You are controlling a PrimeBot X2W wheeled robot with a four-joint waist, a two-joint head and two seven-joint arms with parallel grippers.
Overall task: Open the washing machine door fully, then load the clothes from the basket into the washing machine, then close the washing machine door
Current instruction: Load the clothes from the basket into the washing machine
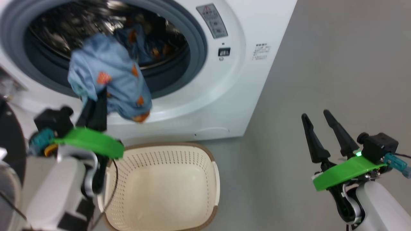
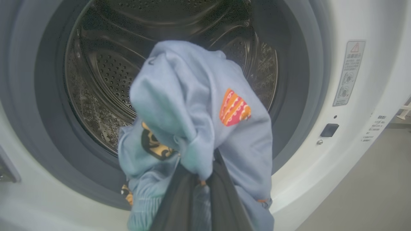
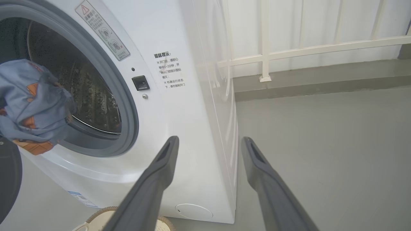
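The clothes (image 1: 109, 75) are soft, crumpled light-blue fabric with orange and red printed patches. One bunch hangs at the upper left of the head view, in front of the round mouth of the washing machine (image 1: 253, 80), pinched between the long dark fingers of the left pincer (image 1: 96, 101), which are pressed together on the cloth. In the left wrist view the bunch (image 2: 192, 106) drapes over the left pincer (image 2: 200, 181) at centre frame, before the perforated steel drum (image 2: 106, 80). A second blue garment (image 1: 141, 43) lies inside the drum.

A thick grey rubber seal (image 1: 199, 41) rings the opening, set in the smooth white machine front, which carries a grey warning label (image 1: 212, 21). A dark rounded edge of the washing machine door (image 3: 8, 179) shows at the lower left of the right wrist view.

The basket (image 1: 179, 147), cream perforated plastic with a brown rim, sits on the floor (image 1: 337, 64) just below the machine, at bottom centre of the head view, with no cloth in the part that shows.

The floor is smooth, matt grey. The right pincer (image 1: 315, 115), at the lower right, stands with its tapered fingers spread and nothing between them. Past the right pincer (image 3: 209, 141), a cream railing (image 3: 305, 50) runs along a pale wall.
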